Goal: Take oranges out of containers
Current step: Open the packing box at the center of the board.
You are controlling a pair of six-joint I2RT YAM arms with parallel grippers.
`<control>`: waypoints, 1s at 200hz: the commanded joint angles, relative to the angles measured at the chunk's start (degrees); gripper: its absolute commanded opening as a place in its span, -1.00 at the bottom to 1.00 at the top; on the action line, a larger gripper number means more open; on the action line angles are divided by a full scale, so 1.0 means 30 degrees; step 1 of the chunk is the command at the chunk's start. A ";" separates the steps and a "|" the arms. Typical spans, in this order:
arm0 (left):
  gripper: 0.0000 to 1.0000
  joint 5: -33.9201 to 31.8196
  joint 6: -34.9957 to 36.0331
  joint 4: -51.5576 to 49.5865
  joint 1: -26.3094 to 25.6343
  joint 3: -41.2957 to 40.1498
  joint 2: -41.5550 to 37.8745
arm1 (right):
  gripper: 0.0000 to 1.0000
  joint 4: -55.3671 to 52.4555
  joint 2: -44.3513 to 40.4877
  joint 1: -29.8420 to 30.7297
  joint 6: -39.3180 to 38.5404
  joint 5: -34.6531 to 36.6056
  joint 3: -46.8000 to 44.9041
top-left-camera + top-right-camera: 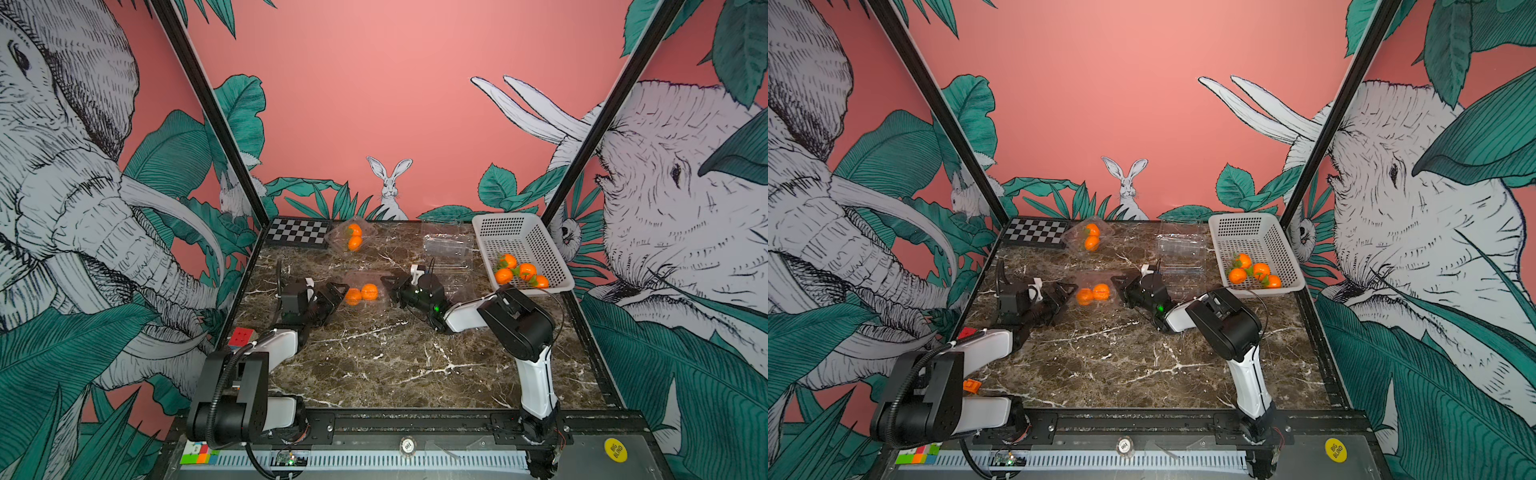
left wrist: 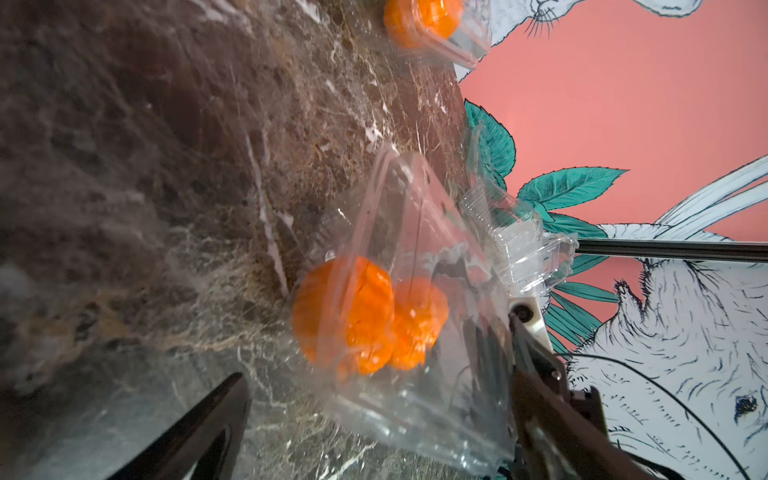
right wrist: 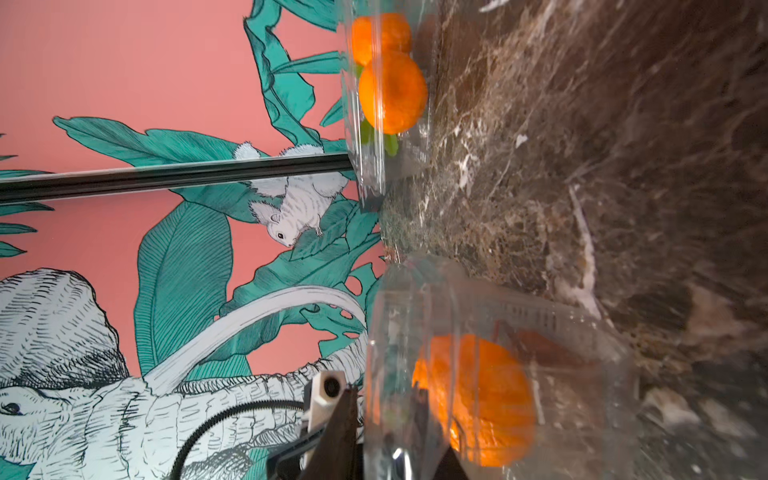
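Your left arm: stretched forward, held low, wrist rolled sideways. Left gripper: jaws spread wide, tips facing centre. Your right arm: elbow raised, forearm sloping down toward centre. Right gripper: low, facing left gripper, jaws nearly together, pinching container wall in wrist view.

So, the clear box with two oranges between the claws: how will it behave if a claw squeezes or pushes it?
The box looks thin and clear, so its walls would probably buckle under a squeeze. It seems light and may slide on the smooth table when pushed. The round oranges inside could roll and shift its weight.
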 commanded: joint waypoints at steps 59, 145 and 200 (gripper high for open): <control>0.90 -0.2566 -0.1970 0.6548 -0.3992 -0.2293 0.0211 | -0.62 -0.0069 -0.0081 0.0282 0.0294 0.2793 0.0042; 0.81 -0.6715 -0.3659 1.1249 -0.6173 -0.4732 0.1602 | -0.66 0.0380 -0.0070 0.0687 0.0796 0.4284 -0.0432; 0.78 -0.7803 -0.4630 1.1305 -0.6748 -0.4700 0.2195 | -0.69 0.0651 0.0060 0.1111 0.0882 0.4434 -0.0605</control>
